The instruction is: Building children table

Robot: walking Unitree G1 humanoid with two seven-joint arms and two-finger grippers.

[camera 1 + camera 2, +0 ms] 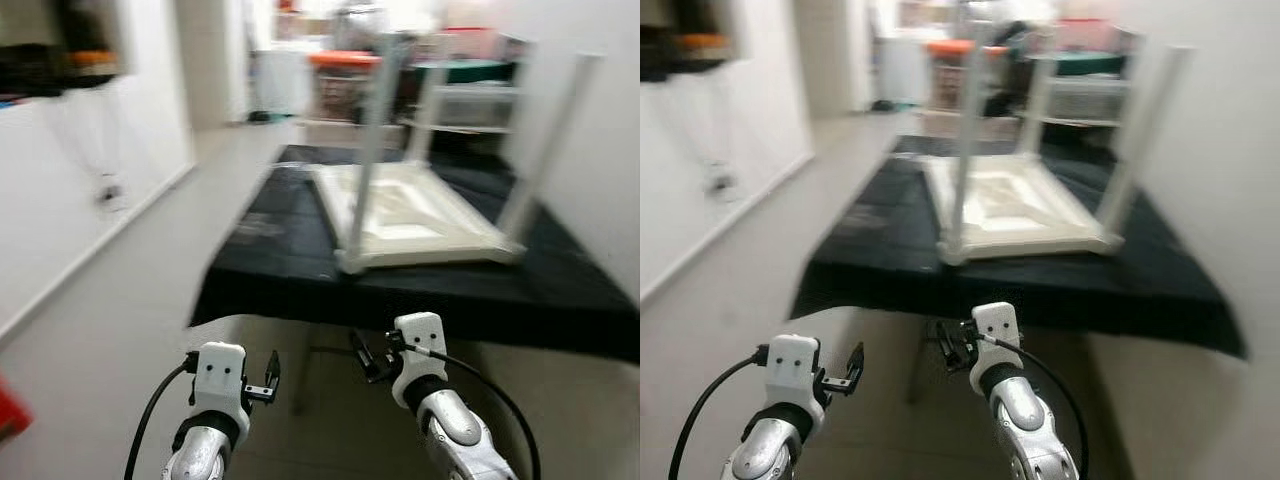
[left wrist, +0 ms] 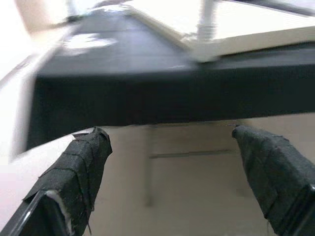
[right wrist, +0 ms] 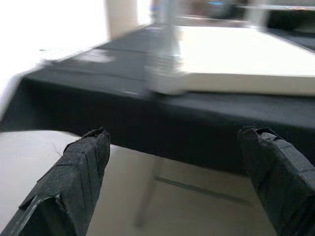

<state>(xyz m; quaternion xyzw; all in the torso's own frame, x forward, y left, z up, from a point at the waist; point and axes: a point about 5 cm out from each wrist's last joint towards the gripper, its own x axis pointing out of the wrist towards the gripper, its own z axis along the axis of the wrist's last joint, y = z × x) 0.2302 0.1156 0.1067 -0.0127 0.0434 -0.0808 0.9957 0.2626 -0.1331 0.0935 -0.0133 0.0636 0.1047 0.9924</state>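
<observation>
Left eye view showed the white children's table [image 1: 410,215] lying upside down on a black-covered work table [image 1: 280,260], legs up. Both grippers — left [image 2: 170,147] and right [image 3: 172,147] — hung below its near edge, fingers spread, empty.

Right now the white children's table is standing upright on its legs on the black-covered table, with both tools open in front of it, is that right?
Not quite: the white children's table lies upside down, top on the black-covered table, legs pointing up, as the left eye view shows. The left tool and right tool are open, short of the edge.
</observation>
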